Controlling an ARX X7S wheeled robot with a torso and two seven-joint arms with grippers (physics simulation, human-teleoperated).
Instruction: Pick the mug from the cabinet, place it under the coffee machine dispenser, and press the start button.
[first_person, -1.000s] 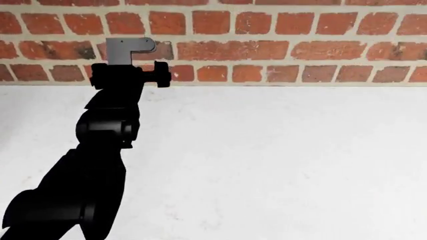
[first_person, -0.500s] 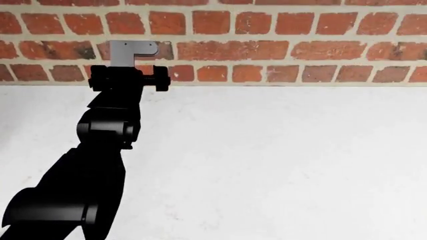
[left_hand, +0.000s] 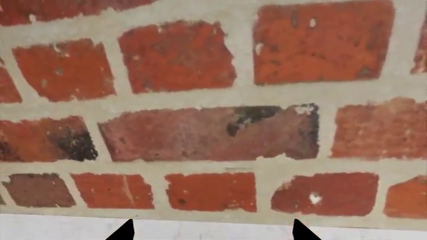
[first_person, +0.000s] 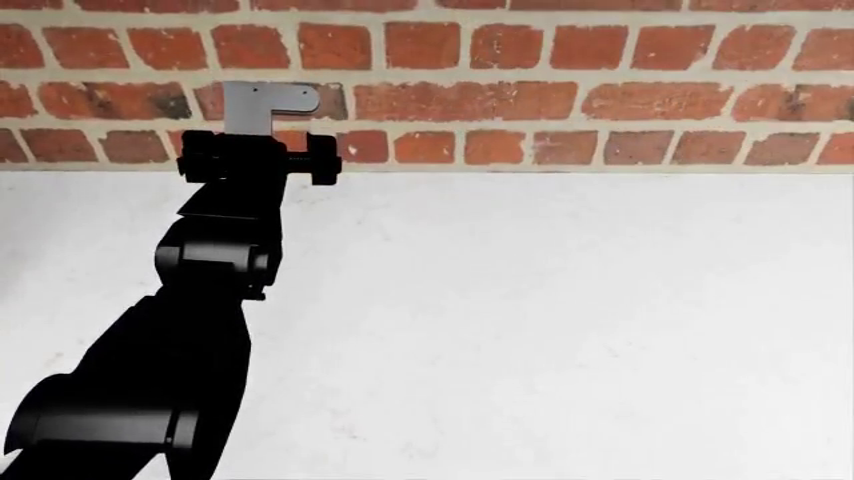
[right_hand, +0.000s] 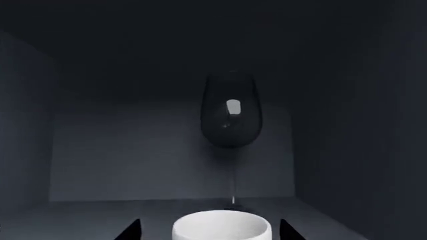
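Note:
The white mug (right_hand: 221, 226) stands on the dark cabinet shelf in the right wrist view, its rim between the two black fingertips (right_hand: 133, 231) of my right gripper (right_hand: 210, 234). The jaws stand wide apart on either side of the mug and do not touch it. My left gripper (left_hand: 212, 232) is open and empty, pointing at a brick wall just above a white counter (left_hand: 213, 230). In the head view only the left arm (first_person: 220, 260) shows, reaching up toward the wall. The coffee machine dispenser is out of view.
A stemmed wine glass (right_hand: 231, 117) stands on the shelf just behind the mug. The cabinet's dark side walls (right_hand: 27, 125) close in on both sides. The brick wall (first_person: 534, 90) rises behind the white counter (first_person: 561, 320).
The left arm's wrist has shifted very slightly to the right near the wall. Nothing else has visibly moved.

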